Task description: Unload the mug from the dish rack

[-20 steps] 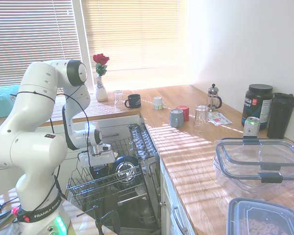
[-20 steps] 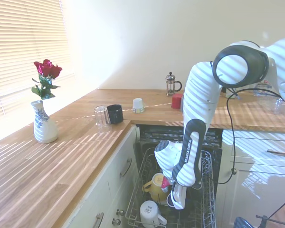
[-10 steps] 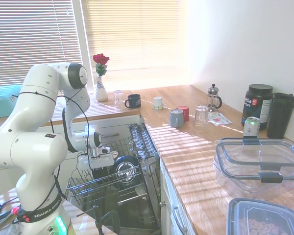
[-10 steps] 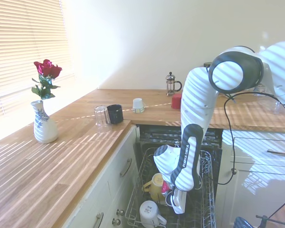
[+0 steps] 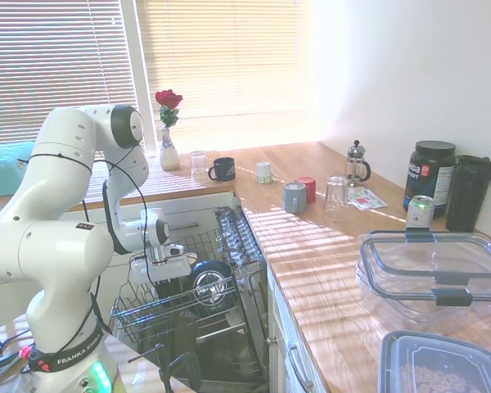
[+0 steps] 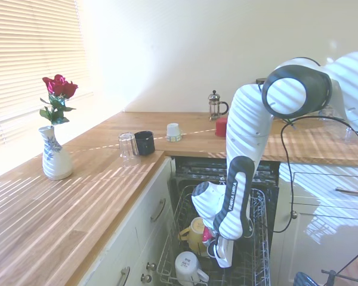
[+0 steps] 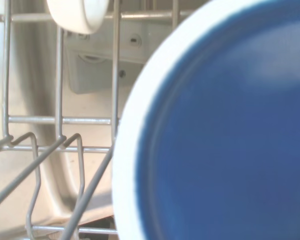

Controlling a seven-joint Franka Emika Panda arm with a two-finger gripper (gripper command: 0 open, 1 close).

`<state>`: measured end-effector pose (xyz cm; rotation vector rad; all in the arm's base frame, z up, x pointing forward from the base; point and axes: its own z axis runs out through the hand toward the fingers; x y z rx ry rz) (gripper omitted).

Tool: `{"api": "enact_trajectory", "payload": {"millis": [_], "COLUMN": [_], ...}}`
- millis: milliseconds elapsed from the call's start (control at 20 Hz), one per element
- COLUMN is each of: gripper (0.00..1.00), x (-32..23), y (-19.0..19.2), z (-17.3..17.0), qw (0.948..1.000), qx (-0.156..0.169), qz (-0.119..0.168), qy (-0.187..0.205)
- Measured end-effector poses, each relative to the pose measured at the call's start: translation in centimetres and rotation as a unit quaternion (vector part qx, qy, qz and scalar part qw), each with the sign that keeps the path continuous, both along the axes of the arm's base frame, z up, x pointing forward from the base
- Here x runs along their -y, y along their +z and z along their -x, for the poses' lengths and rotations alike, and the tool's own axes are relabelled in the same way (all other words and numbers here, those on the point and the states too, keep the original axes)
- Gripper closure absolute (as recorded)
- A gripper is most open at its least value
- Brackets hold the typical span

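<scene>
The dish rack (image 5: 147, 315) is a silver wire basket pulled out of the open dishwasher below the counter. A small dark mug (image 5: 165, 286) sits in it, mostly covered by my gripper (image 5: 158, 274), which reaches down onto it from above. In the second exterior view my gripper (image 6: 218, 257) hangs low inside the rack (image 6: 260, 238), with a dark rim showing beside it. A round blue surface with a pale rim (image 7: 225, 140) fills the wrist view from very close, among rack wires (image 7: 60, 120). It is the mug.
In the rack, a dark round bowl (image 5: 209, 282) lies right of my gripper, and a yellow mug (image 6: 197, 233) and a white mug (image 6: 188, 268) stand beside it. On the wooden counter (image 5: 311, 237) are a black mug (image 5: 222, 169), glasses, cups, a French press and a rose vase (image 5: 169, 147).
My gripper has sunk a little deeper into the rack over the dark mug. The dishes have not moved.
</scene>
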<state>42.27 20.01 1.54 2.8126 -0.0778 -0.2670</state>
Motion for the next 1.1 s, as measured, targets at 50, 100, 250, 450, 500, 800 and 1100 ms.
{"api": "enact_trajectory", "payload": {"millis": [50,100,250,450,500,800,1100], "gripper": [1.00,1.00,1.00,1.00,1.00,1.00,1.00], "x": [-0.1,-0.2,-0.7,-1.2,-1.3,-1.6,0.3], "y": [0.2,0.6,2.3,5.6,6.6,12.5,17.5], "z": [-0.1,-0.1,-0.2,0.1,0.1,-1.8,-3.8], "qw": [1.0000,1.0000,0.9998,0.9993,0.9991,0.9953,0.9900], "qx": [0.002,0.004,0.013,0.030,0.035,0.083,0.118], "qz": [-0.002,-0.004,-0.011,-0.021,-0.023,-0.047,-0.063], "qy": [-0.002,-0.004,-0.004,-0.005,-0.006,-0.017,-0.046]}}
